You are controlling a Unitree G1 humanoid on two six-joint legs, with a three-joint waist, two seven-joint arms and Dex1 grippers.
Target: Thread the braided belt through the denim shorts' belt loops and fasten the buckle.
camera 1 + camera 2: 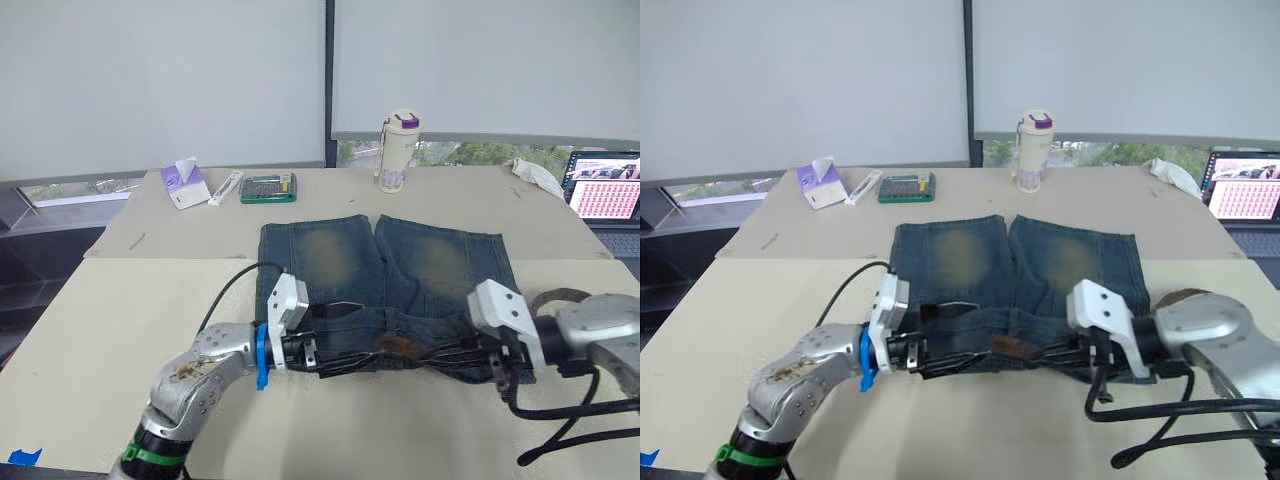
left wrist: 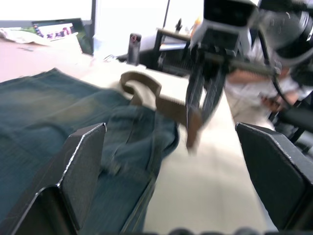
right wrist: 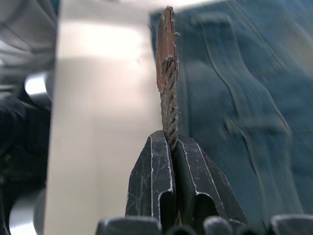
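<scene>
Our right end effector [image 3: 168, 161] is clamped on the braided belt [image 3: 167, 88], whose tip points along the waistband of the denim shorts [image 1: 420, 255] toward our wide-open left end effector [image 1: 325, 350].
</scene>
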